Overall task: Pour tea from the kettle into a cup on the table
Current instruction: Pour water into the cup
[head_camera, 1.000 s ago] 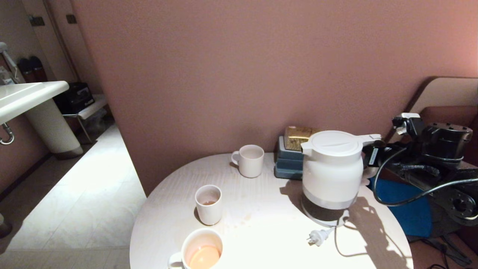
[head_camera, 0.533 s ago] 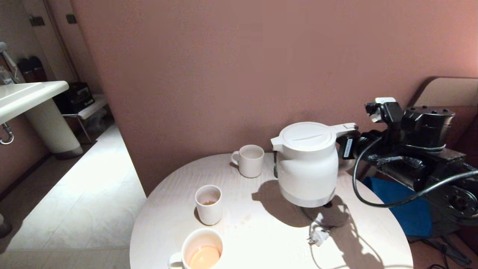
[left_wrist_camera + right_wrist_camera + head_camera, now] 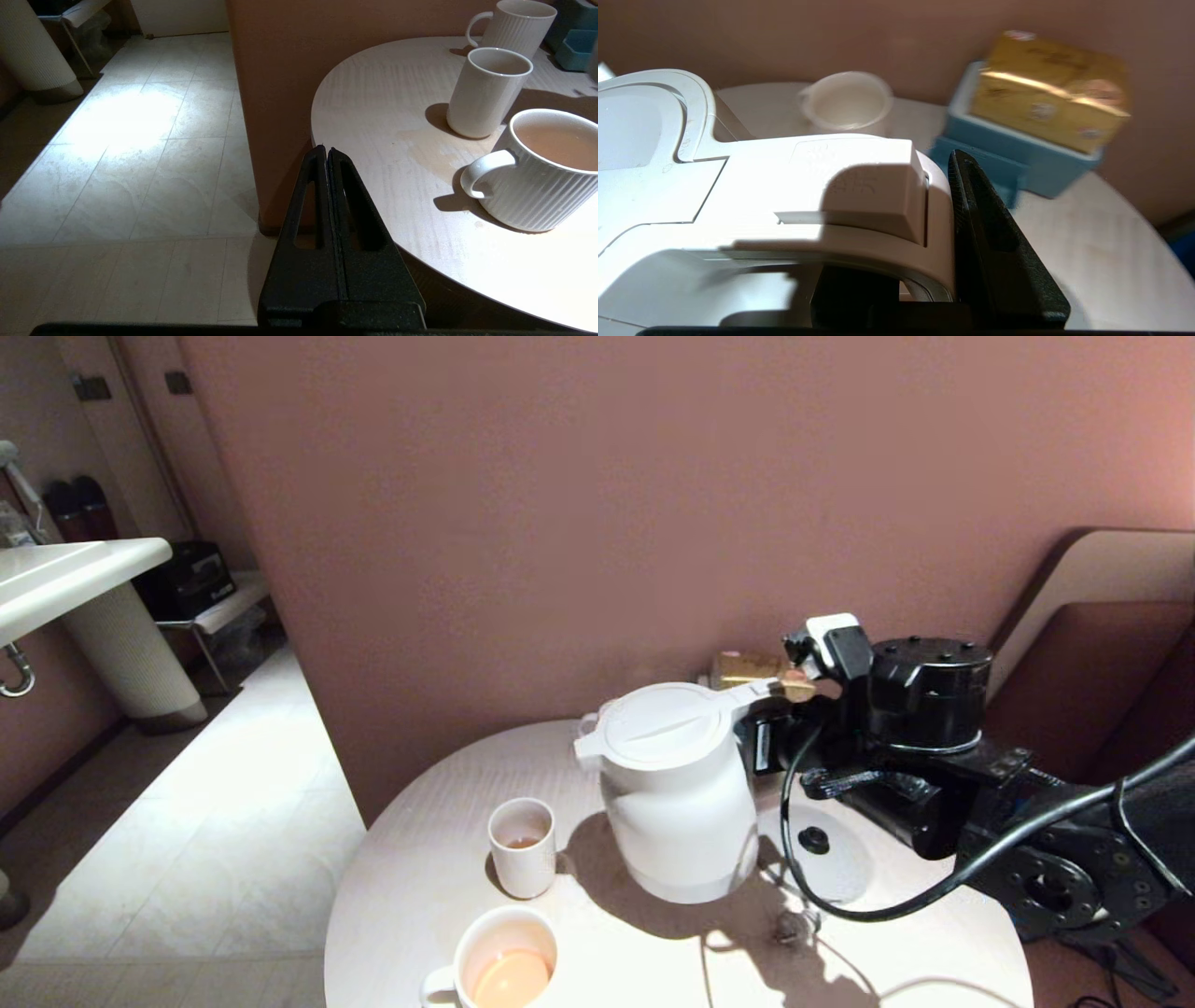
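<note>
A: What has just changed?

B: The right hand (image 3: 761, 747), clamped on the handle, has carried the kettle (image 3: 677, 793) left off its round base (image 3: 822, 859) toward the near-left cups. It now hangs leaning slightly toward its spout over the middle of the worktop (image 3: 420, 896), just right of the small cup (image 3: 522, 847).

A: So the pour is next?

B: I judge so; only a slight tilt yet. The small cup holds only a trace of tea, while the ribbed mug (image 3: 499, 959) nearest us already has plenty.

A: And the left hand (image 3: 327, 154)?

B: Parked off the worktop's left edge, fingers pressed together.

A: Any writing?

B: A gold box (image 3: 1048, 88) in a blue holder (image 3: 1017, 158) by the far wall; its print can't be read.
</note>
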